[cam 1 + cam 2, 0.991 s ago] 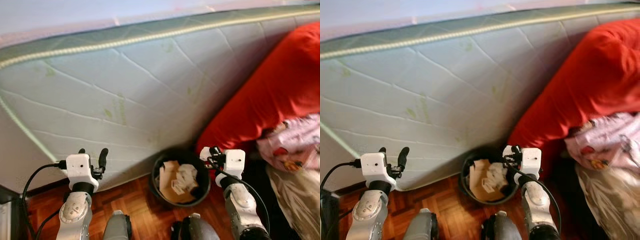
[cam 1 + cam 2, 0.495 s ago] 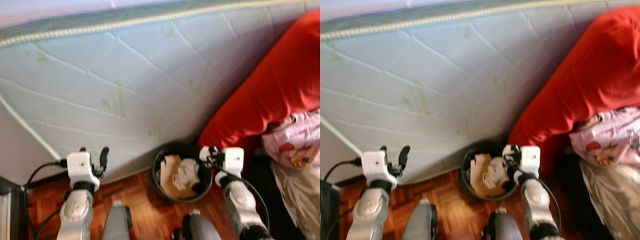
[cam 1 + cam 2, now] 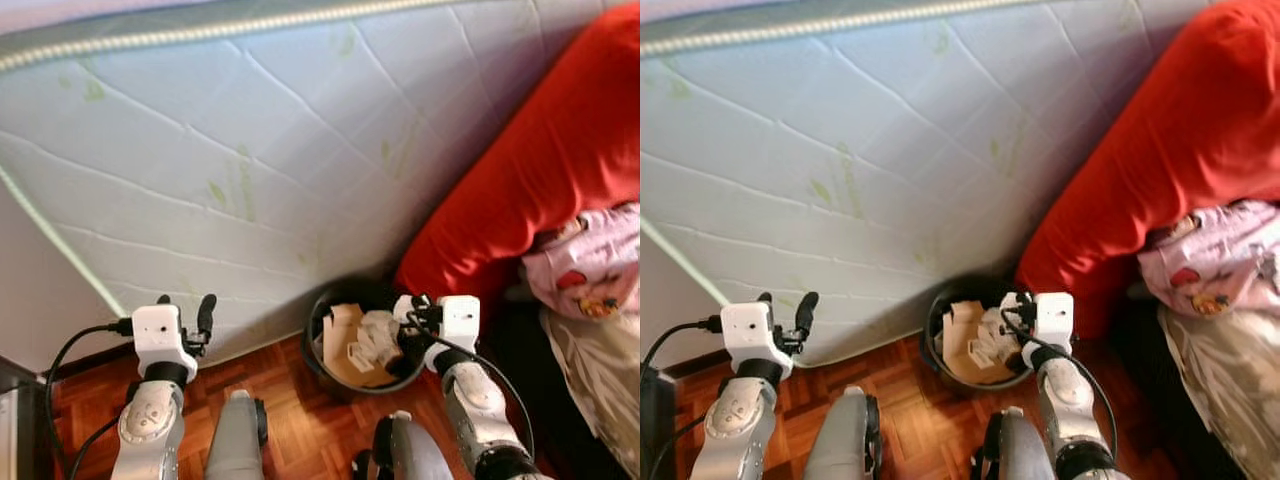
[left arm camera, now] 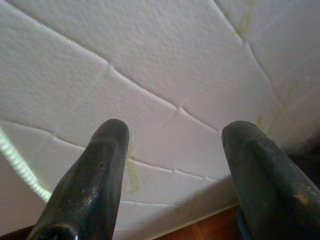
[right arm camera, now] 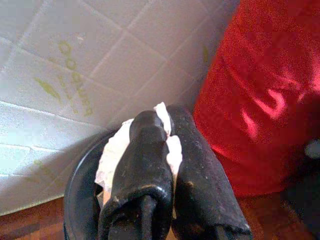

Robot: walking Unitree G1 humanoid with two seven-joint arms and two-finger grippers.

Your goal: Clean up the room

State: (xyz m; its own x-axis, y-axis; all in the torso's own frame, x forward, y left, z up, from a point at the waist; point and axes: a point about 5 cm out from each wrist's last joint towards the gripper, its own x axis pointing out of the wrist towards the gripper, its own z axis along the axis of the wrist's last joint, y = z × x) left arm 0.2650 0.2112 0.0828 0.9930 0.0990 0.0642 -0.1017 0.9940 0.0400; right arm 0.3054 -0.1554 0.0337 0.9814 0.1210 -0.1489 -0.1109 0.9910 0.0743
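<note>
the left gripper (image 4: pixel 172 165) hangs with its fingers spread apart, close to the quilted mattress (image 3: pixel 280 150) that leans over the wood floor (image 3: pixel 290 420). to the right, the right gripper (image 5: pixel 165 150) is clamped on a scrap of white paper (image 5: pixel 117 150) above the rim of the black bin (image 3: pixel 318 362), which holds cardboard and paper. a red cushion (image 3: pixel 540 170) stands just beside the bin.

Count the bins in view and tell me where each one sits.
1. A black bin holding cardboard and paper scraps stands on the wood floor against the upright mattress, beside the red cushion. The right pincer holds white paper over it.
</note>
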